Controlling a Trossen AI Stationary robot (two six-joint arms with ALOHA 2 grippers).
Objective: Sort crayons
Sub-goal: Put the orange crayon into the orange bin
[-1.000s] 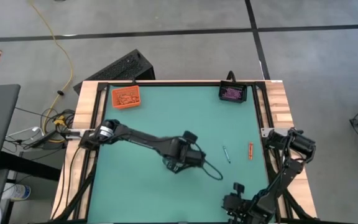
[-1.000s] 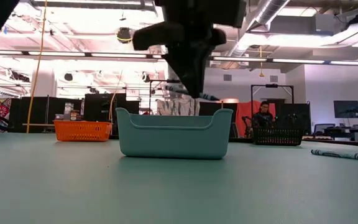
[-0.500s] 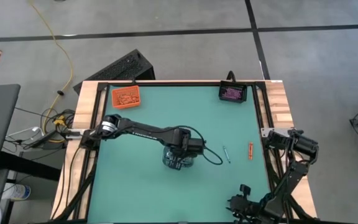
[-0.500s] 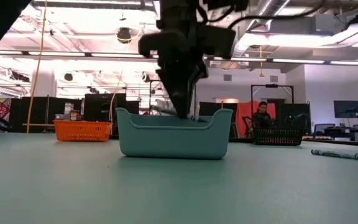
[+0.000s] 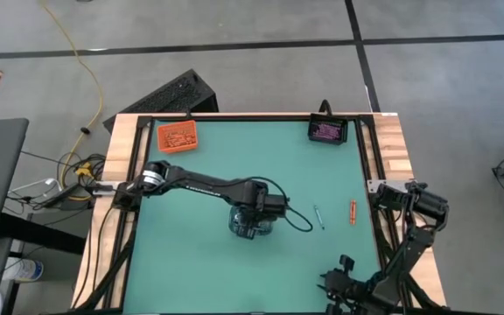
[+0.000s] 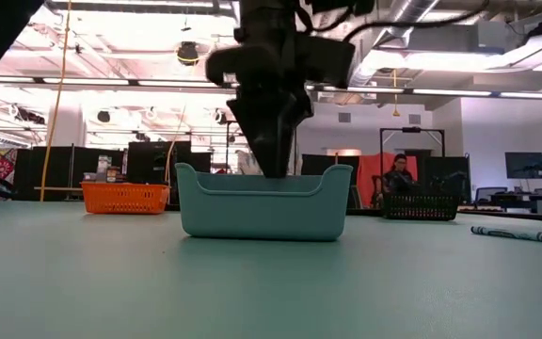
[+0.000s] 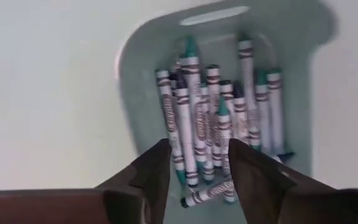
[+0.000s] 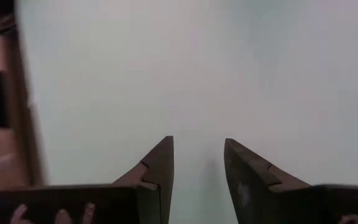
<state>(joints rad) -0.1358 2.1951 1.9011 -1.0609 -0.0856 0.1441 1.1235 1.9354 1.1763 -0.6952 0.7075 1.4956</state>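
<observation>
Table (image 5: 191, 262): L hand (image 7: 197, 163) open over crayons (image 7: 213, 134).

No text could be read anywhere; the crayons (image 7: 194, 134) in the tray carried printed wrapper labels, but their lettering was illegible.

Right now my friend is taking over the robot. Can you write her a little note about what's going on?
Left end effector: open, empty, over the teal tray mid-table.
Right end effector: open, empty, moving at the near right edge.
Done: many teal crayons lie in the teal tray; the orange tray and the black tray at the far corners each hold crayons.
Left: a teal crayon and an orange crayon lie loose on the mat, right of the teal tray.
</observation>
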